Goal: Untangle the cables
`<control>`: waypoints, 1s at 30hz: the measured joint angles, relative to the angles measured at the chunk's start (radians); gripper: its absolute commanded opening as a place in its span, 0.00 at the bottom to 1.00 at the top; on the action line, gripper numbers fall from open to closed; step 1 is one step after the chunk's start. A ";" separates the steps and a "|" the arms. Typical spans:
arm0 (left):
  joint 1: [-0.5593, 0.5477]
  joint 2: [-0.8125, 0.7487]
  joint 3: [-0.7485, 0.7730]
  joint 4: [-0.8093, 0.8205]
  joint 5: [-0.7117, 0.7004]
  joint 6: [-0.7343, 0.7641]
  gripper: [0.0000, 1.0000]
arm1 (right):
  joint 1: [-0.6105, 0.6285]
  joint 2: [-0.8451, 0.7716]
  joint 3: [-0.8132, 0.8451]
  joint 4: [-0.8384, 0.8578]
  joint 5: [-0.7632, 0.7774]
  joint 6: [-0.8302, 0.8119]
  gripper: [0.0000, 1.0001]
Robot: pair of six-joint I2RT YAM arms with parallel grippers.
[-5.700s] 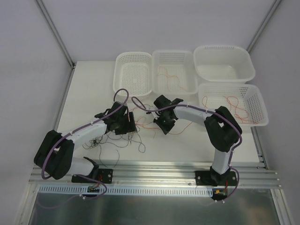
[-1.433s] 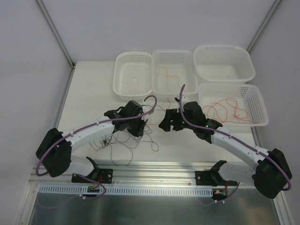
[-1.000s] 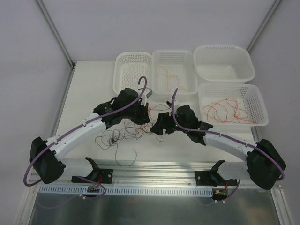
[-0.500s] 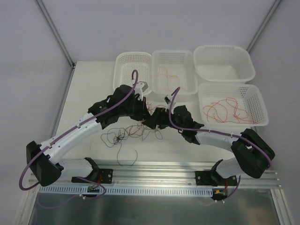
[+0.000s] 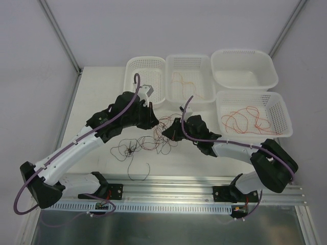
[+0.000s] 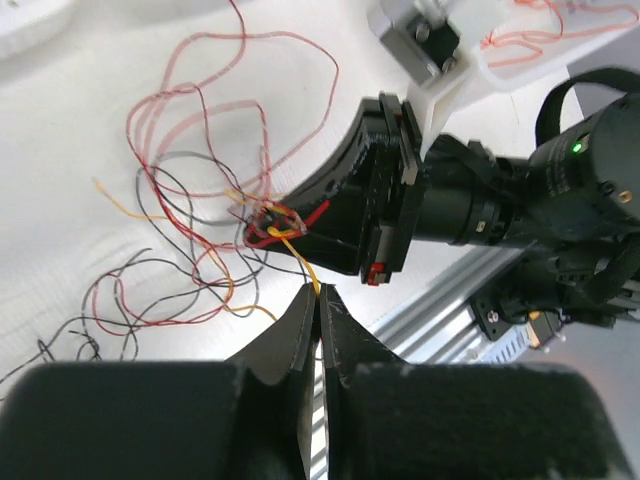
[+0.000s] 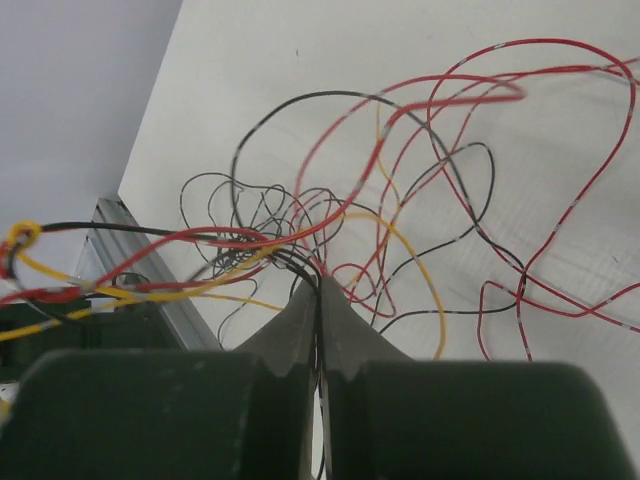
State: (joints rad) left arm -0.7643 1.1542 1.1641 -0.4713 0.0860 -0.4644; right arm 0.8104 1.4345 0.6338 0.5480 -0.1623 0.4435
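The cables (image 5: 152, 142) lie as a loose tangle of red, orange and black wires on the white table between the two arms, with black strands (image 5: 127, 151) trailing to the left. My left gripper (image 5: 155, 123) is shut on a yellow-orange wire (image 6: 305, 272) that leads to a small knot (image 6: 272, 222). That knot sits against my right gripper (image 6: 300, 225). In the right wrist view my right gripper (image 7: 320, 285) is shut on black and red wires (image 7: 250, 245) coming out of the tangle. The two grippers are close together above the tangle.
Four white baskets stand at the back: an empty one (image 5: 145, 79), one with an orange wire (image 5: 190, 76), a plain tub (image 5: 244, 66), and one with red wires (image 5: 254, 113). A metal rail (image 5: 168, 190) runs along the near edge.
My right gripper has gone from open to shut on wires at the tangle. The left arm has risen higher above the table, lifting its wire.
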 measured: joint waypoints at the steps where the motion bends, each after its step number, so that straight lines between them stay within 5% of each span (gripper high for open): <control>1: 0.002 -0.005 0.014 -0.016 -0.021 0.002 0.00 | -0.001 0.000 0.000 -0.012 0.001 0.000 0.01; 12: 0.326 -0.054 0.309 -0.186 -0.188 0.068 0.00 | -0.113 -0.072 -0.025 -0.269 0.037 -0.002 0.01; 17: 0.370 -0.090 0.484 -0.198 -0.284 0.127 0.00 | -0.210 -0.076 -0.043 -0.518 0.081 -0.003 0.01; 25: 0.461 -0.087 0.548 -0.255 -0.436 0.193 0.00 | -0.299 -0.174 -0.041 -0.737 0.156 -0.046 0.02; 30: 0.504 -0.058 0.548 -0.297 -0.431 0.195 0.00 | -0.302 -0.219 -0.022 -0.815 0.180 -0.081 0.27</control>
State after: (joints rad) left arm -0.2607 1.0962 1.7119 -0.7681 -0.3447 -0.2695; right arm 0.5083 1.2156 0.6117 -0.2668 0.0177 0.3622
